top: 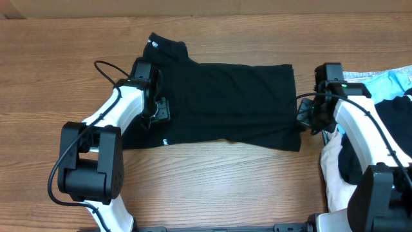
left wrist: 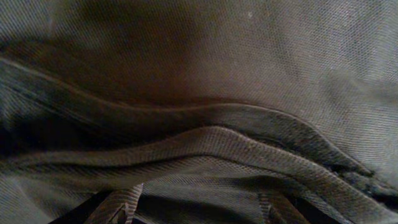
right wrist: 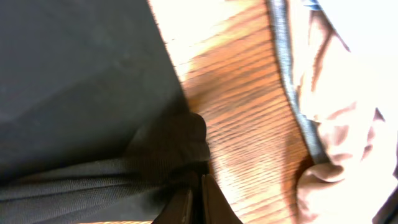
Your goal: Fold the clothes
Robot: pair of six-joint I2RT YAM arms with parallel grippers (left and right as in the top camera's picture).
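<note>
— Jaws on the right gripper (right wrist: 194, 198): how do they stand?

— Pressed together, with a bunched edge of the black T-shirt (top: 232, 103) pinched between their tips. Beyond that pinch the shirt spreads flat over the wooden table (top: 219, 187), toward the other arm.

— And the left gripper (top: 157, 111)?

— It sits low on the shirt's opposite edge. A tiny white tag (top: 165, 142) shows on the cloth just beside it. From its wrist camera, ridged folds of dark knit fill the whole view in front of the fingers, but those jaws are plainly parted, not shut on anything.

— Anything beside the right jaws?

— Bare wood just beside them, then pale cloth (right wrist: 348, 118) with a dark trim, on the side away from the shirt. From above, a light-blue garment (top: 389, 80) and another black one (top: 396, 129) lie past that arm, apart from the T-shirt.
</note>
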